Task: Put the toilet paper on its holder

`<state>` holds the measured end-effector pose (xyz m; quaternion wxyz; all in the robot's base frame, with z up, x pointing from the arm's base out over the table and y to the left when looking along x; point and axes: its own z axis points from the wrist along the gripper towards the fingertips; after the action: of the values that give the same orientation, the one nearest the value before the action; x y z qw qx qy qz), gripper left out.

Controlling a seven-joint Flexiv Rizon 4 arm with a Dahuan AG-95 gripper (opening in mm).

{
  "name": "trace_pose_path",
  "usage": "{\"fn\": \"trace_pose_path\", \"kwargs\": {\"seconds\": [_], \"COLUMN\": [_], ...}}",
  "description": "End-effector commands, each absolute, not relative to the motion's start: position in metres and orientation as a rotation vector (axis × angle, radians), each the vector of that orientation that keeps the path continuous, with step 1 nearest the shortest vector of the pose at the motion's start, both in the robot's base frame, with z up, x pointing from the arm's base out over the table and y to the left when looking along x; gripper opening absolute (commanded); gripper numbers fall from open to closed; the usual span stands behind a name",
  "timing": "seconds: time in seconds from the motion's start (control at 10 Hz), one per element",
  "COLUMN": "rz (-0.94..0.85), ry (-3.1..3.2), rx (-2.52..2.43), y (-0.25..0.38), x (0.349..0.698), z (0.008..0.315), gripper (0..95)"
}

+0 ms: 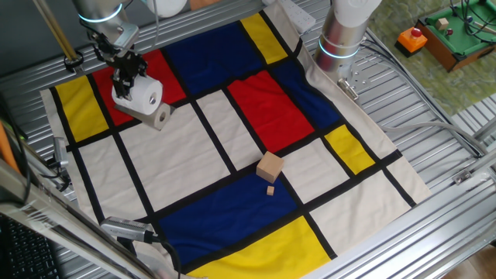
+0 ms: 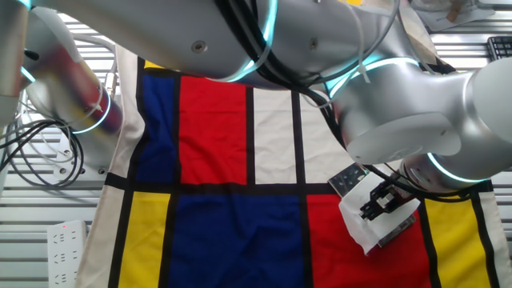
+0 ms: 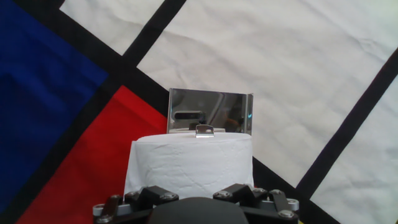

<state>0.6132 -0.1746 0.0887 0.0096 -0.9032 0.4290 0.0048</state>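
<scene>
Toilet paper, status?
Gripper above toilet paper, grip unclear. Roll at holder, bar tip showing over it. Wooden block well clear.

Toilet paper (image 1: 138, 96) sits on holder (image 1: 157, 117) near table's (image 1: 434, 167) far-left corner, gripper (image 1: 126, 77) directly above it, wooden block (image 1: 270, 167) well apart toward the centre-right.

Paper roll (image 1: 145, 96) sits right against the metal bracket (image 3: 210, 111), no gap between them for the claw (image 1: 126, 84). Cloth around that pair lies bare on the near and right sides. Wooden cube (image 1: 270, 166) plus small chip (image 1: 270, 190) stand mid-worktop (image 1: 434, 170), well apart.
</scene>
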Motion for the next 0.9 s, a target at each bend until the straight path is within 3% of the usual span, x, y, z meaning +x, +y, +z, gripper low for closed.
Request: {"fn": "trace_pose_path", "kwargs": {"seconds": [0.1,0.4,0.5,0.9], "rz": [0.014,0.023,0.028,0.036], "ry": [1.339,1.341,1.345,1.365], "rx": [-2.819,-2.819,-2.82,-2.813], "y": [-0.1745,-0.1745,-0.1745,-0.1745], "x": [0.6143,0.6144,0.6144,0.6144], "z": [0.088,0.0881,0.0881,0.0881], "gripper": [76.0,76.0,95.0,95.0]}}
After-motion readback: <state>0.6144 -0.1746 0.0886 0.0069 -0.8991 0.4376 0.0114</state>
